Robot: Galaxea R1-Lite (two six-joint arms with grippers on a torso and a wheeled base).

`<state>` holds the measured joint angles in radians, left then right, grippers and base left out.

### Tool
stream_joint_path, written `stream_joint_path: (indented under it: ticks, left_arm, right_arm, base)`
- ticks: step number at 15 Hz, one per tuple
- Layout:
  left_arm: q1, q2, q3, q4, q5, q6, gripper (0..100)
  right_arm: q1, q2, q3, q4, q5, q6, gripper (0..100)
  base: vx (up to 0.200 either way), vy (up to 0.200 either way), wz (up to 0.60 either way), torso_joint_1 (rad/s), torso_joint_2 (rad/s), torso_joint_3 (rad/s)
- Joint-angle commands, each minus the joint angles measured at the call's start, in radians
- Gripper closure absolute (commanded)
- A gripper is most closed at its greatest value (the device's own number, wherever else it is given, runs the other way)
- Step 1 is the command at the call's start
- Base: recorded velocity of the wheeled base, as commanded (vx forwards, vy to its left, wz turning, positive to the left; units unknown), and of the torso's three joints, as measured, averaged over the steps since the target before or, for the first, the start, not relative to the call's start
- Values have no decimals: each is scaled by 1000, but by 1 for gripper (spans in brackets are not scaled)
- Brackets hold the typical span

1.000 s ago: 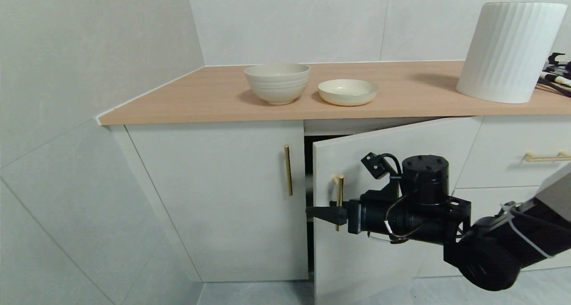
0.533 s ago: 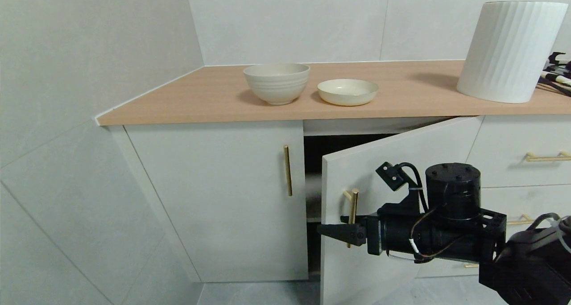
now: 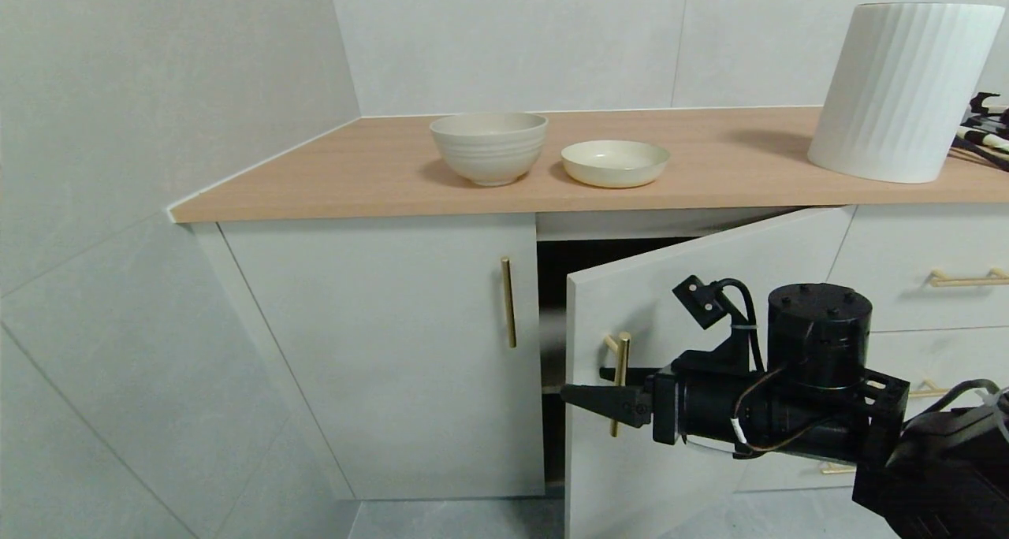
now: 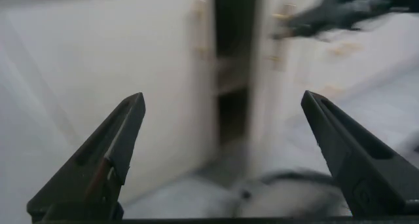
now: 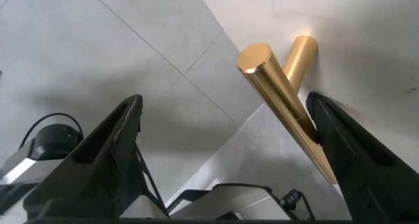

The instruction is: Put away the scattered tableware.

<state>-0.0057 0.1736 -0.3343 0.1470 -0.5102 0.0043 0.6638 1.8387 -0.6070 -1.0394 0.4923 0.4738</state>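
Note:
On the wooden counter (image 3: 331, 184) stand a ribbed cream bowl (image 3: 489, 146) and, to its right, a shallow cream dish (image 3: 615, 162). Below them the right cabinet door (image 3: 709, 279) hangs partly open. My right gripper (image 3: 585, 387) is at its gold handle (image 3: 622, 359), fingers open. In the right wrist view the handle (image 5: 278, 86) runs between the spread fingers of the right gripper (image 5: 224, 103), close to one finger (image 5: 347, 158). My left gripper (image 4: 222, 99) is open and holds nothing, low down and facing the cabinet opening (image 4: 232, 60).
A tall white ribbed container (image 3: 906, 90) stands at the counter's right, with dark utensils (image 3: 985, 129) behind it. The left cabinet door (image 3: 378, 350) is closed, with its own gold handle (image 3: 509, 301). Drawers (image 3: 930, 247) lie right of the open door. A tiled wall (image 3: 118, 208) bounds the left.
The right cabinet door has swung further open, showing more of the dark inside. My right gripper moved right with the handle, then rose slightly. Bowl and dish have not moved.

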Motion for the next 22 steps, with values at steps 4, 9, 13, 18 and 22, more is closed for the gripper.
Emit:
stream_joint_path:
  ticks: [4,9,13,18,22]
  left_arm:
    - [-43,802,-292,-208,-246,-12,0]
    - [-192,1227,-247,-491,-240,-72,0]
    - [-221,1360,-213,-646,-189,-138,0]
    - [-281,1383,-209,-689,-154,-191,100]
    - [-300,1385,-226,-690,-154,-194,100]
  right_arm:
    - [2,-7,1,-7,0,-1,0]
    - [2,-13,4,-7,0,-4,0]
    - [14,-13,7,-8,0,-6,0]
    - [16,-10,7,-7,0,-6,0]
    - [16,-6,9,-7,0,-6,0]
  base:
    - [0,0,0,0,0,0]
    - [0,0,0,0,0,0]
    - [0,0,0,0,0,0]
    - [0,0,0,0,0,0]
    - [0,0,0,0,0,0]
